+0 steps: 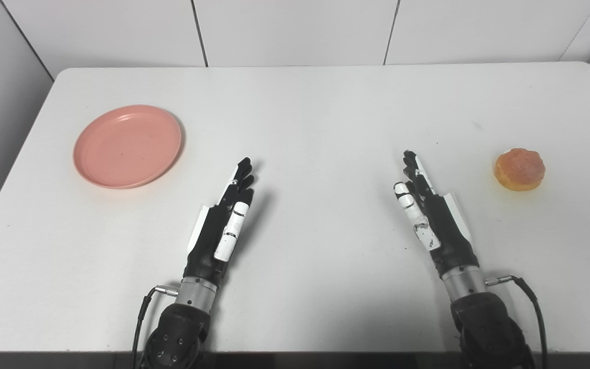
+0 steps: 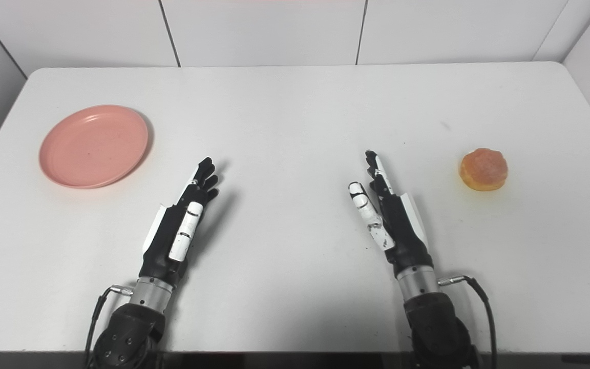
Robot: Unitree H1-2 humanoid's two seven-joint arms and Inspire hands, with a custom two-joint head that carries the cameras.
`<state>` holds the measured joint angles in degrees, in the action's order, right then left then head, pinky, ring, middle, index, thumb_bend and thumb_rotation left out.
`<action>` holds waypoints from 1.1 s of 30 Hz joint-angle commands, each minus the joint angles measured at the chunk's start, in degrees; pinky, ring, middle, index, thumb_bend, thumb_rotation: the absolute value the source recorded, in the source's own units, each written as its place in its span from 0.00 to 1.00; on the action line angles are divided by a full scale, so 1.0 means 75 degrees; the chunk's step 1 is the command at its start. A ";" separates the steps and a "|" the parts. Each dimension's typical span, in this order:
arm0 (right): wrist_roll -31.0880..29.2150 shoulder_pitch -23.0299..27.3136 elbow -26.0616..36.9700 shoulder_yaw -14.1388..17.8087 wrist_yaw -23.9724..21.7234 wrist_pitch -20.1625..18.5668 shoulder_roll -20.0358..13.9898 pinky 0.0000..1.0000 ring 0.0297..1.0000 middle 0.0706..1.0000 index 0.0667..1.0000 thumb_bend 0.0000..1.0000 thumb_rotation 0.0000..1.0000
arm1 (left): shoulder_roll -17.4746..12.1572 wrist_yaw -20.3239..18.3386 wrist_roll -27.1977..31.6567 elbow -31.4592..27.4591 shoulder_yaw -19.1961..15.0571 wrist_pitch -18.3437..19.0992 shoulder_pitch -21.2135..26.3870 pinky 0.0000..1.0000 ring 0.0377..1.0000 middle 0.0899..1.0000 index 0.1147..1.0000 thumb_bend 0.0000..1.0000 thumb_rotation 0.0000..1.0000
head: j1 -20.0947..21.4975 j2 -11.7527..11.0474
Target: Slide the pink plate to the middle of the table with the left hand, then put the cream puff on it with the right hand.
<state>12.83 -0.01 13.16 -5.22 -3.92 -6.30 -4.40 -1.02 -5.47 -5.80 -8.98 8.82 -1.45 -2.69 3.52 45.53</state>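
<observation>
The plate (image 1: 127, 146) lies upper left of the left hand (image 1: 222, 223), well apart; both hands' fingers are straight, holding nothing; right hand (image 1: 430, 212) waits.

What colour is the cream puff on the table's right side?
Golden orange-brown. The cream puff shows best in the left eye view.
</observation>
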 commanded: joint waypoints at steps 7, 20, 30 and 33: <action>-0.0025 0.0065 0.0176 0.0005 0.0057 0.0179 -0.0005 0.97 0.99 1.00 0.99 0.27 1.00 | 0.0016 -0.0038 0.0015 0.0051 0.0072 -0.0051 -0.0072 0.94 0.97 0.99 0.99 0.46 1.00 | -0.0006 0.0005; -0.0047 0.0061 0.0100 0.0031 0.0074 0.0207 -0.0031 0.96 0.99 1.00 0.99 0.26 1.00 | 0.0079 0.0005 0.0016 0.0148 0.0072 -0.0057 -0.0056 0.94 0.97 0.99 0.99 0.46 1.00 | -0.0253 -0.0155; -0.0444 -0.0010 -0.0422 0.0159 -0.0002 0.0769 -0.0327 0.98 1.00 1.00 1.00 0.26 1.00 | 0.0341 0.0299 -0.0487 0.0913 0.0286 -0.0674 0.0004 0.92 0.96 0.99 0.98 0.49 1.00 | -0.1675 -0.1162; -0.0574 0.0011 -0.0724 0.0194 -0.0040 0.1128 -0.0449 0.99 1.00 1.00 1.00 0.25 1.00 | 0.0445 0.0435 -0.0645 0.1218 0.0334 -0.0871 0.0048 0.92 0.96 0.98 0.98 0.50 1.00 | -0.1934 -0.1376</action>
<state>9.22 0.03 8.38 -4.20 -4.11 -0.26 -6.88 0.68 -3.13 -10.37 -4.75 10.02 -6.21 -1.29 -10.97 35.26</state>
